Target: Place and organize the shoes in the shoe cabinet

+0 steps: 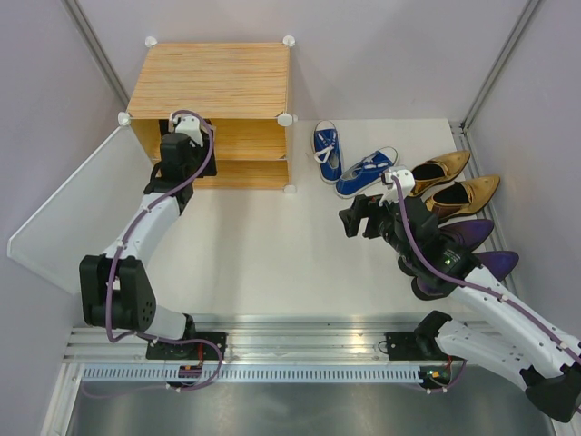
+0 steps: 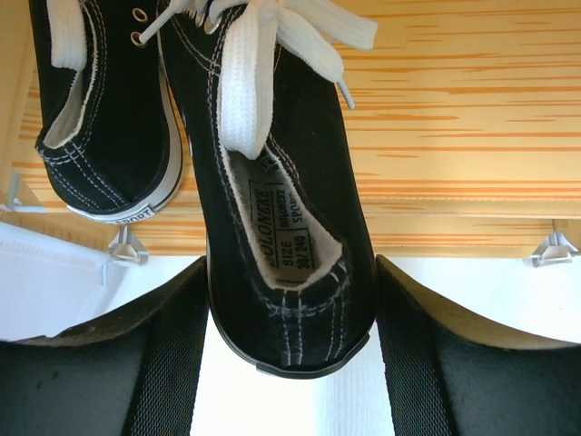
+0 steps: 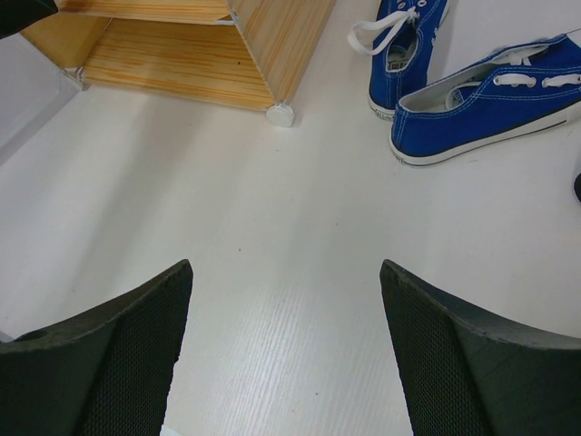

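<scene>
Seen from above, the boxy light wood-grain shoe cabinet with white round corner connectors stands at the far left of the white tabletop, its pale white door panel swung open to the left. The left arm reaches into the cabinet's front. Just right of the cabinet lie two blue sneakers with white laces. Further right are the shiny gold pointed heels and, nearer the arm bases, the purple pointed high heels. The right tool hovers over bare tabletop.

In the left wrist view, two black sneakers with white laces lie side by side on a wood-grain shelf. The left tool has its fingers spread wide, flanking the heel of the right-hand sneaker. They press on it.

In the right wrist view, the right tool is spread wide with nothing between its fingers. The blue sneakers and the cabinet's corner lie ahead.
</scene>
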Available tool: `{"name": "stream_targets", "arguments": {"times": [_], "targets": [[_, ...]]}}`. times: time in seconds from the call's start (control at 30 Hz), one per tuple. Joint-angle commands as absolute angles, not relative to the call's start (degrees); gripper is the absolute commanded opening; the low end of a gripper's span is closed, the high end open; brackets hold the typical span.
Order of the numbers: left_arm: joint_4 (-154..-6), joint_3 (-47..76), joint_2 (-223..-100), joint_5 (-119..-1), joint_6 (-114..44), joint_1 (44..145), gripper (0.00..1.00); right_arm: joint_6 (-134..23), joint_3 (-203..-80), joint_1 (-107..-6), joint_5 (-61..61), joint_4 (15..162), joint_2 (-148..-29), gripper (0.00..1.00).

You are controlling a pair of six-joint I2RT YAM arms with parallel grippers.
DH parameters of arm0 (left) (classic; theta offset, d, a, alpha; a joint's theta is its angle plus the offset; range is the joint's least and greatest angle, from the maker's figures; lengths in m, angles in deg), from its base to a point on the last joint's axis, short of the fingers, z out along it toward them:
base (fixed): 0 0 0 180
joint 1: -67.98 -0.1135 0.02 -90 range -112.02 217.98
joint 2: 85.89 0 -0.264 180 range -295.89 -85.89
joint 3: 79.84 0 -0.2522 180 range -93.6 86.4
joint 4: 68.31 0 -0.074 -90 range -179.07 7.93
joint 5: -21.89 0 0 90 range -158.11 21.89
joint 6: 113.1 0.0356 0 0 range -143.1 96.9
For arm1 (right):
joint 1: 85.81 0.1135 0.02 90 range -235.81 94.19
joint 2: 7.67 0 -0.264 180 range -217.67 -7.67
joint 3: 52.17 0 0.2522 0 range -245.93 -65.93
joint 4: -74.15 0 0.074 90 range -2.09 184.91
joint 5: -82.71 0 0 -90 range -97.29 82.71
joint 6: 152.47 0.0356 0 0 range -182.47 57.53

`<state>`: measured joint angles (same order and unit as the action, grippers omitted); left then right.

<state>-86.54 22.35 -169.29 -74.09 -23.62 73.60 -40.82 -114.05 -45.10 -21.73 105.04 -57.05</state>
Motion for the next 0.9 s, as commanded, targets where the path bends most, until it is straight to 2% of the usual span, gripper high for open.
{"name": "stream_targets", "arguments": {"times": [0.0, 0.23, 0.43, 0.87], "targets": [[-74.7, 24.9, -164.6, -72.0, -22.6, 72.4, 0.02, -41.6, -113.7, -45.3, -22.4, 103.1, -56.4, 0.87], [-71.5, 29.4, -160.9, -65.8, -24.4, 72.7, 0.02, -41.6, -113.7, -45.3, -22.3, 102.9, -56.4, 0.87], [-69.2, 30.2, -163.0, -64.1, -24.9, 73.1, 0.02, -41.5, -113.6, -45.3, -22.2, 102.8, -56.6, 0.88], [-65.6, 27.3, -168.8, -73.6, -26.0, 74.5, 0.02, -41.6, -113.6, -45.4, -22.4, 102.6, -57.3, 0.87]]}}
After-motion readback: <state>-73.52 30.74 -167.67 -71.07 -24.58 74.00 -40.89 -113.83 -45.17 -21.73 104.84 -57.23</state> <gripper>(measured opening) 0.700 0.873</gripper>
